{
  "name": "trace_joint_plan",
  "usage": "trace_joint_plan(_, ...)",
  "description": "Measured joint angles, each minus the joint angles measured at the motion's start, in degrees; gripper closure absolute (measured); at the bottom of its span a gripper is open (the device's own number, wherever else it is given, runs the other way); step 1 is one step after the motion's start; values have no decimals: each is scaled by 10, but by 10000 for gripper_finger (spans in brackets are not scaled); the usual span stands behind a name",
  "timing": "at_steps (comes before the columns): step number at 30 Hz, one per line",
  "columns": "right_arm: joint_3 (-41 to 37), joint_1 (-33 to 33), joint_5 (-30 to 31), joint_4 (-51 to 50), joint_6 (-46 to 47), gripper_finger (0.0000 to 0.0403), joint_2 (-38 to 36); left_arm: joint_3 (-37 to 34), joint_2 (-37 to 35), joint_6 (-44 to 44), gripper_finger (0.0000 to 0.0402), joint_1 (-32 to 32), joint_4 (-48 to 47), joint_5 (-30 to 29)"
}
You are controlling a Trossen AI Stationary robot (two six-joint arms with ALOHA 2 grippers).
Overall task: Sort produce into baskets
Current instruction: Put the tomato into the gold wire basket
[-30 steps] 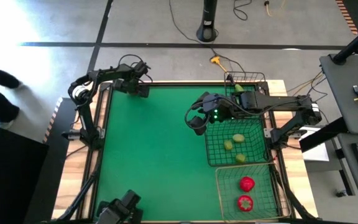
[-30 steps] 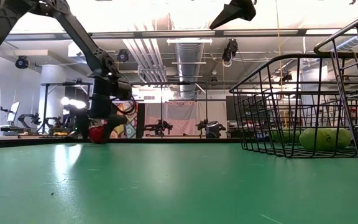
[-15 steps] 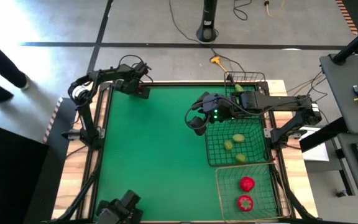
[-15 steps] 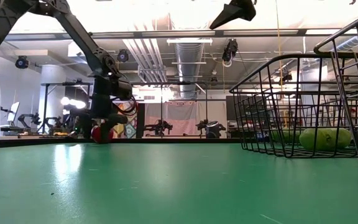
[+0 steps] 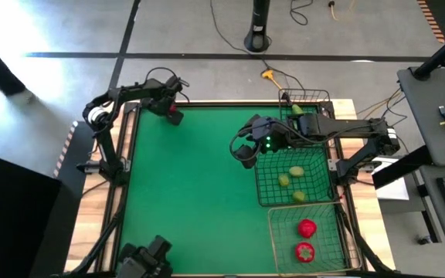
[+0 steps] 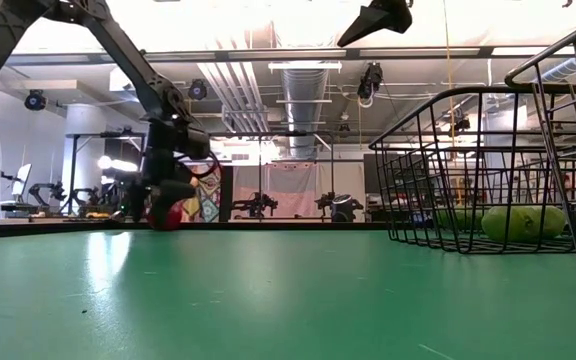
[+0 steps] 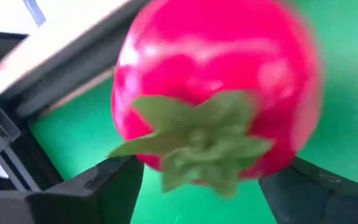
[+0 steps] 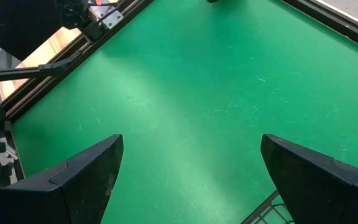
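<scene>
Left gripper [image 5: 174, 116]: part-open around a red fruit [image 7: 216, 93] with a green top — at the green table's [image 5: 191, 193] far left corner.
Right gripper [image 5: 242, 154]: fingers spread, empty — beside the larger dark basket [image 5: 265, 193], where three yellow-green fruits [image 5: 296, 171] lie.

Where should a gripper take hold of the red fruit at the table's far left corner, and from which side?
Across its round middle, coming from above. In the left wrist view the red fruit sits between the left gripper's fingers, green top facing the camera, so the fingers span its widest, smoothest part. The leafy top offers no firm hold. The right gripper waits open by the dark basket.
</scene>
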Motion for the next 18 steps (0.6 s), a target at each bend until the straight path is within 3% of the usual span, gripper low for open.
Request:
trace_joint_plan(9,0,0,1,1,4,29,0,2,1,56,76,1,-21,-6)
trace_joint_plan(18,0,0,15,1,33,29,0,29,1,102,70,1,-24,-19)
